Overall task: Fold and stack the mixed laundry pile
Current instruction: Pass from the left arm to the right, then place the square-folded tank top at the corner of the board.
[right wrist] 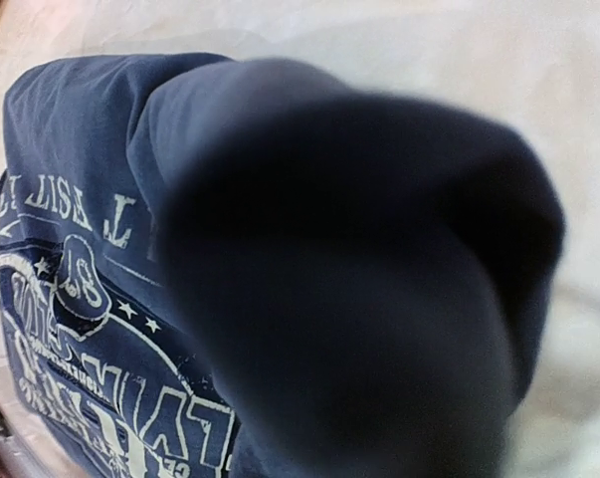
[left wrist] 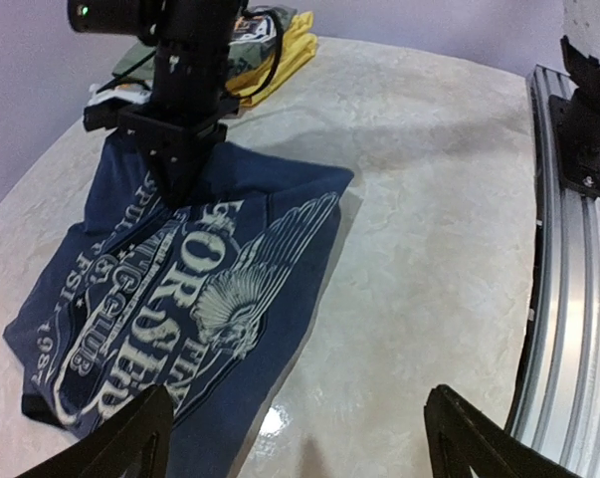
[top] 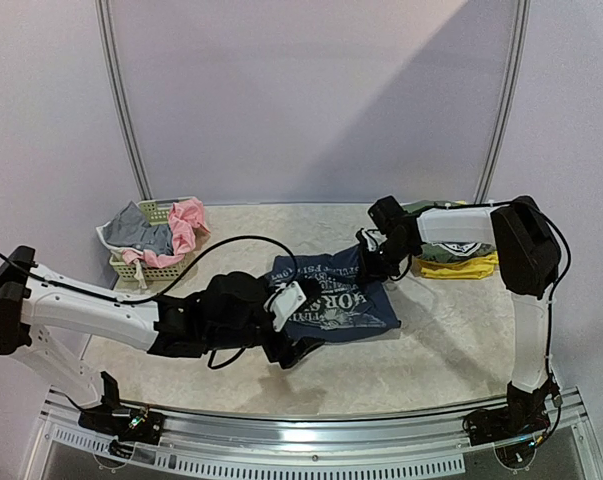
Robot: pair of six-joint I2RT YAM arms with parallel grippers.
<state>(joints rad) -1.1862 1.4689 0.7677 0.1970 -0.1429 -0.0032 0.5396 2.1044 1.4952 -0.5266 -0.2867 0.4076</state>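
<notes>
Right gripper (top: 369, 262) pinches the soft, rumpled navy printed tee (left wrist: 180, 299); left gripper (left wrist: 298, 438) gapes, released

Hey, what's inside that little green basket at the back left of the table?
A grey garment and a pink garment spill over the rim of the basket; anything beneath them is covered.

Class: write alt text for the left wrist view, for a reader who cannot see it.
A navy printed tee lies on a pale table, the right gripper shut on its far edge. The left gripper stands open and empty in the foreground; folded yellow clothes sit beyond.
</notes>
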